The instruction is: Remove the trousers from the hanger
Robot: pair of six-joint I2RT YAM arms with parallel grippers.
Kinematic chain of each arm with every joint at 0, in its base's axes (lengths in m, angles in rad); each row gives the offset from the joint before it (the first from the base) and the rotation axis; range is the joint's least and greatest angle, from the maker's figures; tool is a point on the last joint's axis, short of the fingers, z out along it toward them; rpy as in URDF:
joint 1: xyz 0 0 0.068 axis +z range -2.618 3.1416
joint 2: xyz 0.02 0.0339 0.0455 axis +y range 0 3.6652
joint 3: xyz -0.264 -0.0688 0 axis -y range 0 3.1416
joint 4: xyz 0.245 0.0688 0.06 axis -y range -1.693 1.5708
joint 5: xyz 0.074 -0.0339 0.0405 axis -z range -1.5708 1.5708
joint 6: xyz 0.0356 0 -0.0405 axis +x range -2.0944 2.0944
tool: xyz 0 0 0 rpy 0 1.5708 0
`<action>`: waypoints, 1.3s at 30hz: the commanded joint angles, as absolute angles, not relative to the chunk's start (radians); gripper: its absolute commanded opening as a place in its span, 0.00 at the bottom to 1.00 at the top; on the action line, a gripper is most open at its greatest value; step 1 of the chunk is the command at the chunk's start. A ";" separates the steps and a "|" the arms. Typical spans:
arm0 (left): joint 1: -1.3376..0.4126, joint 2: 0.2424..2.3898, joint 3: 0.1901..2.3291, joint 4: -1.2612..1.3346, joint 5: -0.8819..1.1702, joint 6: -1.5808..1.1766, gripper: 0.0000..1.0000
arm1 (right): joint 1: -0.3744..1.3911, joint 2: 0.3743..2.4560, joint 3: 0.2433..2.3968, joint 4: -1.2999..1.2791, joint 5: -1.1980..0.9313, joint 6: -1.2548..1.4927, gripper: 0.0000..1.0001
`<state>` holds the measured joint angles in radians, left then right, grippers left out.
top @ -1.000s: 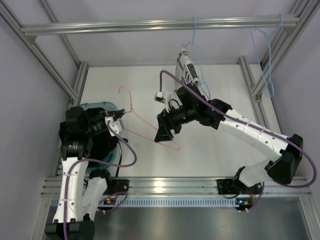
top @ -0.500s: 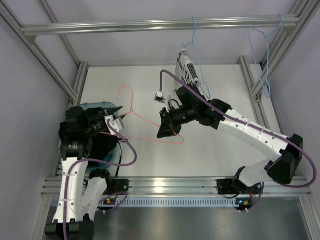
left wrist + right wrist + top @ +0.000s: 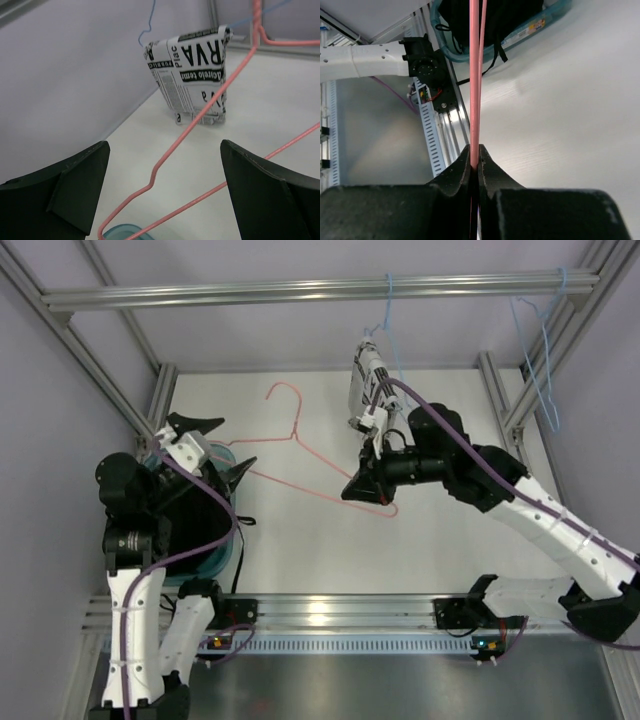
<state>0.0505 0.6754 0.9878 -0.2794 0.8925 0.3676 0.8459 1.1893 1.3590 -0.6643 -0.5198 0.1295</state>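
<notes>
Trousers lie bunched in a teal basket in the top view, under the left gripper and apart from the hanger. That gripper stands wide open and holds nothing; the hanger's near corner sits just beside its lower finger. The right gripper is clenched on the hanger's far slanted side, close to the far corner, and holds the wire above the table. The hook points away from both grippers, toward the back wall. Behind the right gripper a patterned garment hangs from a blue hanger on the top rail.

From the left wrist, the left gripper shows both black fingers spread far apart. The hanger crosses the gap between them, one wire rising ahead and another slanting off past the right-hand finger; whether that wire touches the finger cannot be told. The basket edge shows just below the gap. Ahead of the gripper hangs the patterned garment.

From the right wrist, the right gripper is shut tight on the hanger, whose two wires run straight ahead from the pinch, almost overlapping. Far ahead, the trousers fill the basket, a thin black string hanging over its rim.
</notes>
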 commanded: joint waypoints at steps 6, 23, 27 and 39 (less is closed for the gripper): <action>0.046 0.727 1.121 0.041 0.756 -0.312 0.98 | 0.700 0.953 1.289 -0.672 -0.492 0.034 0.00; 0.046 0.795 1.108 0.098 0.712 -0.422 0.98 | 0.088 0.453 1.252 -0.828 -0.456 0.117 0.00; 0.046 0.805 1.098 0.101 0.716 -0.423 0.98 | -0.042 0.382 1.278 -0.897 -0.379 0.087 0.00; 0.046 0.802 1.048 0.106 0.735 -0.385 0.98 | -0.146 0.488 1.207 -1.095 -0.169 0.048 0.00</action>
<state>0.0502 0.8139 1.0630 0.0528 0.7200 -0.3962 -0.1291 0.3954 1.2144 -1.0721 -0.2527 0.0692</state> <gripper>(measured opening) 0.982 0.030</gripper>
